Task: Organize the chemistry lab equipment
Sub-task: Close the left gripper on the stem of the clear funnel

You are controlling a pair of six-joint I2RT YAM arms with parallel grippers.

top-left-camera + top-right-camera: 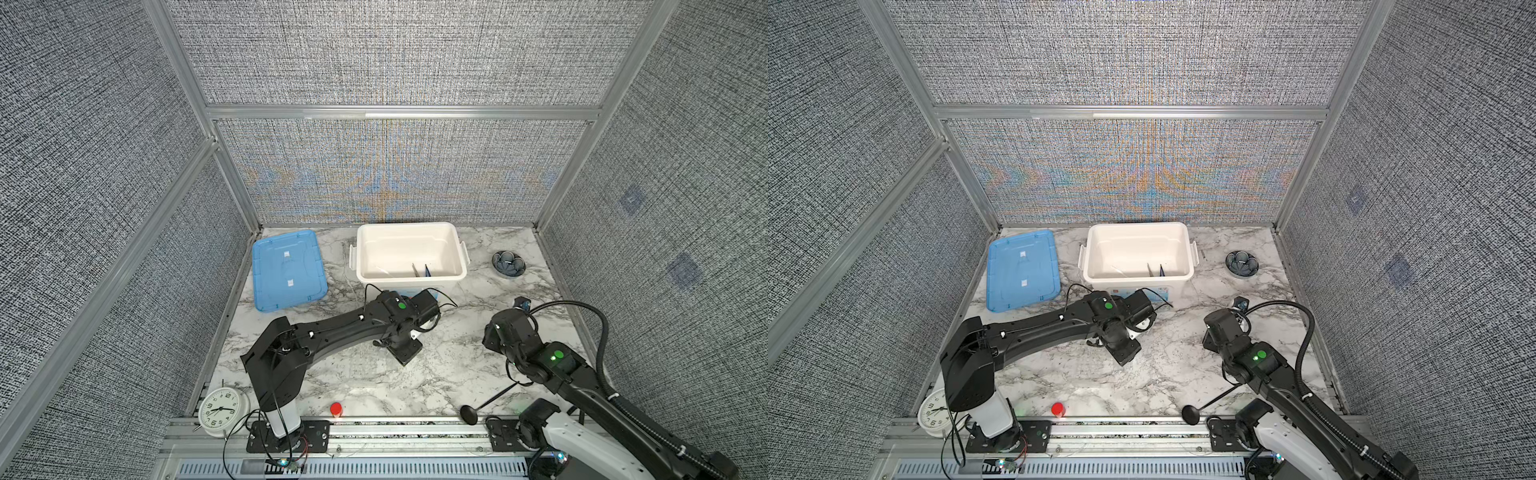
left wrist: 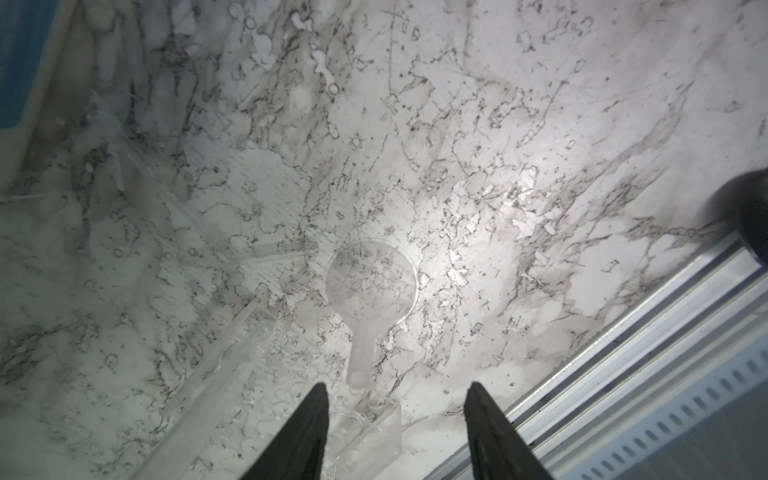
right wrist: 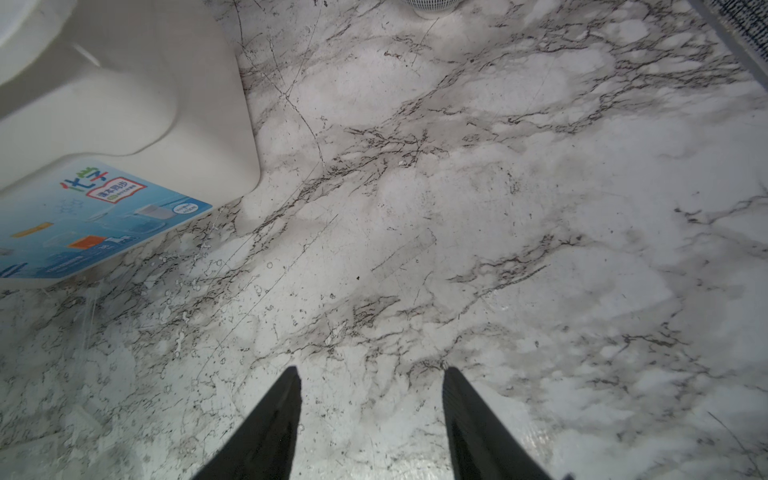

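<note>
In the left wrist view my left gripper (image 2: 397, 390) is open, low over the marble table. The end of a clear rack (image 2: 374, 424) lies between its fingers, close to one finger (image 2: 311, 428). Just beyond lies a clear round flask-shaped piece (image 2: 370, 286), its neck toward the gripper. Thin clear rods (image 2: 137, 158) lie farther off. In both top views the white bin (image 1: 453, 249) (image 1: 1185, 249) holds silver tweezers (image 1: 417, 269) and dark blue forceps (image 1: 427, 271). My right gripper (image 3: 372, 372) is open over bare marble right of the bin.
A blue lid (image 1: 286, 270) lies left of the bin. The grey-blue flower dish (image 1: 508, 264) sits at the back right. At the front are a black ladle (image 1: 488, 403), a red button (image 1: 336, 409), a white clock (image 1: 218, 411) and the metal rail (image 1: 395, 428).
</note>
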